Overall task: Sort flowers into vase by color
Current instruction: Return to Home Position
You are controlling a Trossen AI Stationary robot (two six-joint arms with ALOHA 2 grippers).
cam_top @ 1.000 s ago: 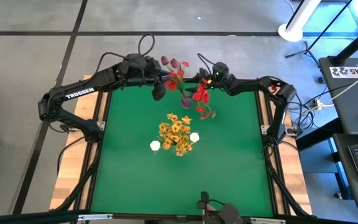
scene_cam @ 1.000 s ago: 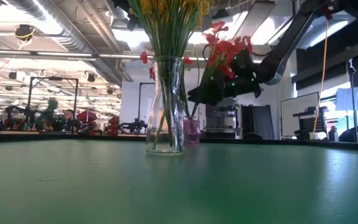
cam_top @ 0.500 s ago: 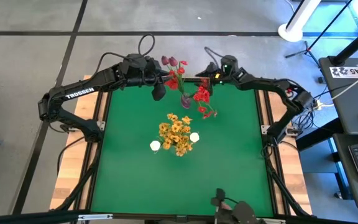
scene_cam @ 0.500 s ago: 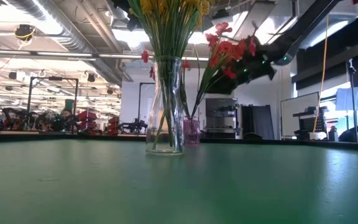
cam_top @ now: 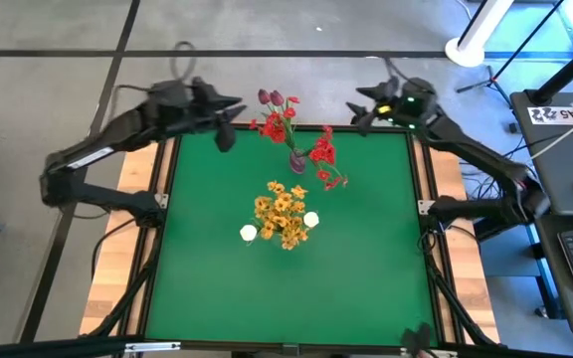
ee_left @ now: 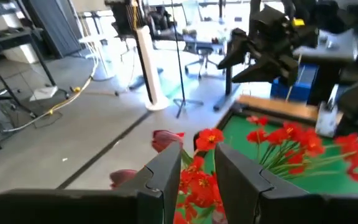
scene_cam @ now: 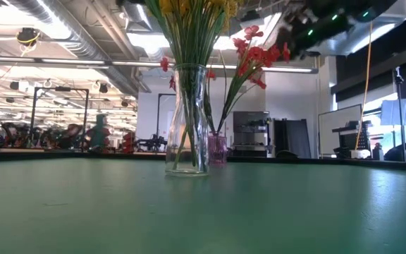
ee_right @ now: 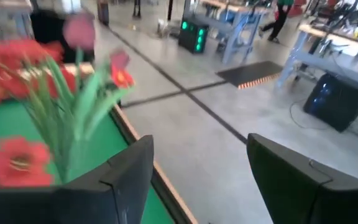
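Note:
Red blossoms (cam_top: 321,151) and maroon tulip buds (cam_top: 279,98) stand with their stems in a small pink vase (scene_cam: 217,149) near the table's far edge. Yellow blossoms (cam_top: 282,212) and white buds (cam_top: 248,234) fill a clear glass vase (scene_cam: 187,120) at the table's middle. My left gripper (cam_top: 226,127) hovers open over the far-left corner, left of the red flowers (ee_left: 199,177). My right gripper (cam_top: 358,112) hovers open, fingers wide apart, past the far edge, right of them (ee_right: 17,158). Neither touches anything.
The green mat (cam_top: 366,259) lies bare around both vases. A wooden rim and dark frame rails (cam_top: 428,189) border it. In the left wrist view the right arm (ee_left: 269,46) shows beyond the flowers. Cables and a stand base lie on the floor behind.
Both grippers have drawn back from the red flowers in the pink vase: the left toward the far-left corner, the right up and toward the far-right. The red flowers stay in the pink vase, standing free.

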